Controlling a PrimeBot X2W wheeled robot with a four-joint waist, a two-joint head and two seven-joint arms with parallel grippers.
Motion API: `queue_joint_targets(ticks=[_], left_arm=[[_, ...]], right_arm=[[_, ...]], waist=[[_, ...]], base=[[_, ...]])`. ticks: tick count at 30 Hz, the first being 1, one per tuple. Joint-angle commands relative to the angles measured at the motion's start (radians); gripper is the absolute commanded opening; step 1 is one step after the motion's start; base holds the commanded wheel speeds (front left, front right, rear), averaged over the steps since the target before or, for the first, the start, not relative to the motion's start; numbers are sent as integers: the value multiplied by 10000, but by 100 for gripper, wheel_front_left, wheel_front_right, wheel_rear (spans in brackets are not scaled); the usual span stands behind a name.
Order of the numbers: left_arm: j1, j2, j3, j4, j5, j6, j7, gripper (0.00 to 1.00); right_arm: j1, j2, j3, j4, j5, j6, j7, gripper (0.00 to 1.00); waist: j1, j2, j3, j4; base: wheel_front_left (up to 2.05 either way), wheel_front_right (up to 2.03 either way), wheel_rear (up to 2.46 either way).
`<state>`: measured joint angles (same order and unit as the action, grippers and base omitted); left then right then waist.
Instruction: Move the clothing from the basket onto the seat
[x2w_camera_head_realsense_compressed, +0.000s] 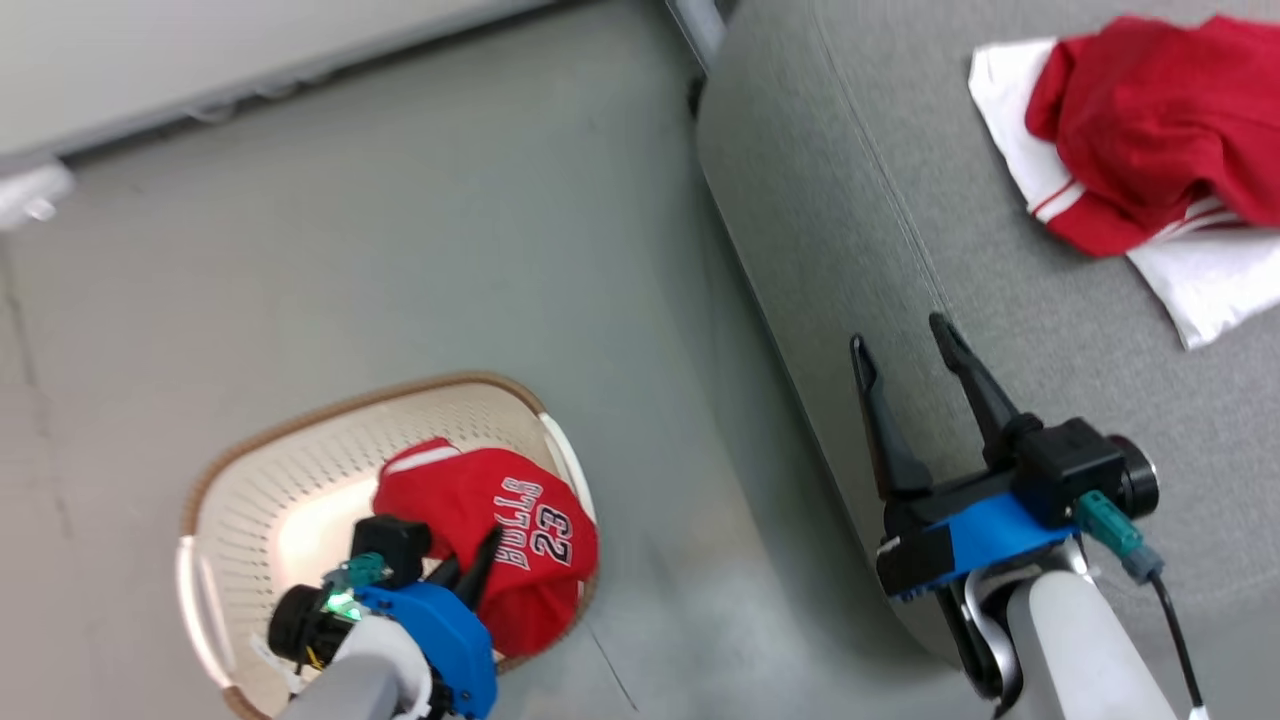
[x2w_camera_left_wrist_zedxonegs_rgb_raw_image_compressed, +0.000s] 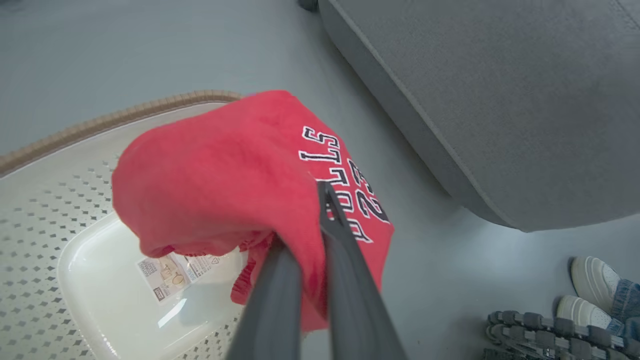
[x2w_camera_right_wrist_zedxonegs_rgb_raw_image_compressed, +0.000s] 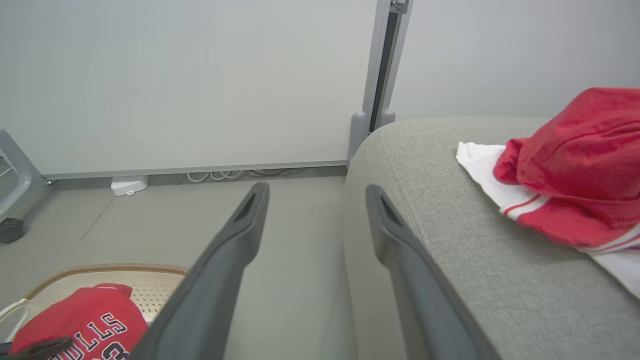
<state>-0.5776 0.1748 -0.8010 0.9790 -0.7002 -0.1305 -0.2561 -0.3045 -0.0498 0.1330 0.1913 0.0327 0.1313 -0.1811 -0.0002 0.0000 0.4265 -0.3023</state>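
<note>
The head view looks steeply down from above at the floor (x2w_camera_head_realsense_compressed: 450, 220), with the basket (x2w_camera_head_realsense_compressed: 290, 470) at lower left and the seat (x2w_camera_head_realsense_compressed: 820, 200) at right. The left wrist view hangs close over the basket, facing down at the lettered garment (x2w_camera_left_wrist_zedxonegs_rgb_raw_image_compressed: 215, 175). The right wrist view sits low and nearly level, facing the wall (x2w_camera_right_wrist_zedxonegs_rgb_raw_image_compressed: 200, 85) — it shares the seat edge, basket rim, lettered garment and striped garment (x2w_camera_right_wrist_zedxonegs_rgb_raw_image_compressed: 565, 165) with the head view.

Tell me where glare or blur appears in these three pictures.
Head view: the cream-white perforated plastic basket looks washed out inside. Left wrist view: a white reflection streaks its glossy bottom beside the paper label. Right wrist view: even light, no glare.
</note>
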Motion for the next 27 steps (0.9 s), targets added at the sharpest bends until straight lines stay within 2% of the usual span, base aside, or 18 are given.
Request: queue_joint_targets(ticks=[1,7,13,27], left_arm=[[188,-86,-271,-134,-82,0,-46,0],[54,-214,-1012,-686,-248,0,-108,0],[-420,-379,-1411,-1404,-302,0,-101,0],[-2147,-975,-1956,-2158,-911,0,-24,0]], right_arm=[[366,-13,-59,52,-80,-11,114,100],[1177,-10,-30,-28,-162,-11,556,100],[1789,-10,88,-182,-49,-11,897,100],[2193,-10,80,-523,-51,-11,1332,100]], waist=[[2,0,-1606,1106],[2,0,-2994,1703],[2,0,-3926,2110],[2,0,-4358,2843]], base=[[0,0,0],[0,0,0],[0,0,0],[0,0,0]])
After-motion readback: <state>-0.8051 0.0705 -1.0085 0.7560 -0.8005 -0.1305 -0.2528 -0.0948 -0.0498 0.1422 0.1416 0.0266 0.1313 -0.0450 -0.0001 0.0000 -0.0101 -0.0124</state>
